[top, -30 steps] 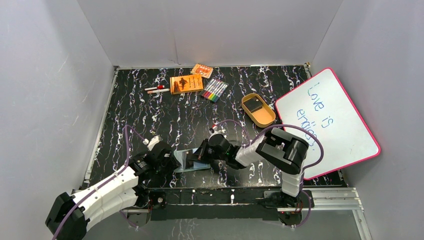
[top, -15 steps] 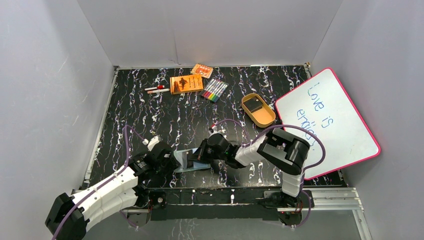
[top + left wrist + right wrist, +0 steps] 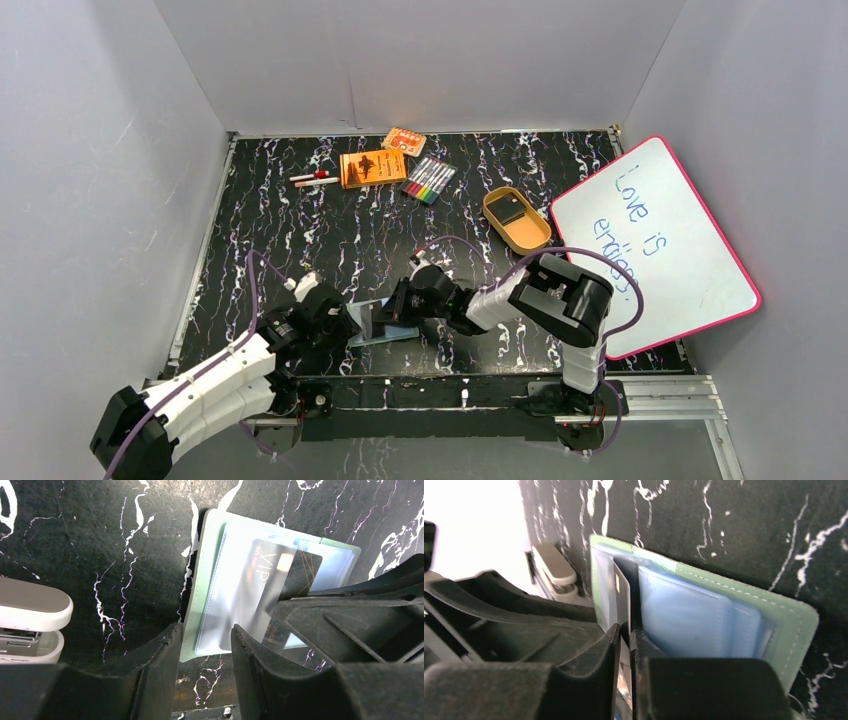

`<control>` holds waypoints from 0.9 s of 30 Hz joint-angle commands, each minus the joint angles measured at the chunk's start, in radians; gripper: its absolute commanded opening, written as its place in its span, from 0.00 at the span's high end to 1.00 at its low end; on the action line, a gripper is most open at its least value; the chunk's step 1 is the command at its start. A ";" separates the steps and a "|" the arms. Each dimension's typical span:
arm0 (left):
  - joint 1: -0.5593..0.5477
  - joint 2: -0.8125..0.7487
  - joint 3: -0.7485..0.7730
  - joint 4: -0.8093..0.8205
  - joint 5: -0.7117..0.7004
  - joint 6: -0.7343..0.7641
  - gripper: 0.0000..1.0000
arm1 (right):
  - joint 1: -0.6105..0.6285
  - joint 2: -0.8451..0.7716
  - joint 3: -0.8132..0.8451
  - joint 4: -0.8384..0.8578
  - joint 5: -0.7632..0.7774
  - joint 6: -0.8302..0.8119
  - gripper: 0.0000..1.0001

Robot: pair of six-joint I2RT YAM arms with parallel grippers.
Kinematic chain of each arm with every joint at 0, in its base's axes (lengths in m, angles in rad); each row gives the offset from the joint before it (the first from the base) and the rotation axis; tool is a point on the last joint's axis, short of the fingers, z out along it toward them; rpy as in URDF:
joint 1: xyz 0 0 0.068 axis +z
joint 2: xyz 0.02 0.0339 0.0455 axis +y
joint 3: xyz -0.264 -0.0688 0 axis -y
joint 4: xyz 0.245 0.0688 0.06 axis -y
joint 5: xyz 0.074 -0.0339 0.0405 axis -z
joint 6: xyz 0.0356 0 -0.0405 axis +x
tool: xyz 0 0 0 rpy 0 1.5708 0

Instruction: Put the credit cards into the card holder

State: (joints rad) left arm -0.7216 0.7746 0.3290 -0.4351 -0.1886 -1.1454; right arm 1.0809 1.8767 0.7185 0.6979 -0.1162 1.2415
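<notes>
The sage-green card holder (image 3: 385,327) lies open on the black marbled table near the front edge, its pale blue sleeves (image 3: 694,620) facing up. A dark credit card (image 3: 272,575) marked VIP stands tilted, with one end tucked under a clear sleeve of the card holder (image 3: 205,580). My right gripper (image 3: 625,628) is starting to open around the credit card (image 3: 621,592), which shows edge-on in the thin slit between its jaws. My left gripper (image 3: 205,630) is open over the holder's near-left corner, with one finger on each side of it. In the top view the left gripper (image 3: 345,322) and right gripper (image 3: 402,312) meet over the holder.
A tan oval tray (image 3: 530,238) holding a dark flat rectangle (image 3: 511,210) sits at the right. Beside it leans a pink-framed whiteboard (image 3: 655,245). At the back lie two orange boxes (image 3: 372,167), a marker pack (image 3: 428,179) and pens (image 3: 315,179).
My right gripper has edged a little to the left with the card, further over the holder. The left gripper has barely moved.
</notes>
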 commanded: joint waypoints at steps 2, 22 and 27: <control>0.004 -0.006 0.025 -0.029 -0.031 -0.003 0.60 | 0.011 -0.036 0.028 -0.128 -0.022 -0.100 0.65; 0.004 -0.043 0.016 -0.039 -0.074 -0.053 0.61 | 0.018 -0.051 0.154 -0.355 -0.015 -0.239 0.49; 0.004 -0.063 0.013 -0.019 -0.104 -0.090 0.64 | 0.019 -0.052 0.159 -0.378 -0.009 -0.278 0.50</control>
State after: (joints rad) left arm -0.7216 0.7315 0.3298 -0.4503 -0.2329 -1.1923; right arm 1.0935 1.8130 0.8486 0.3645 -0.1333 1.0290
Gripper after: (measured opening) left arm 0.373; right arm 0.503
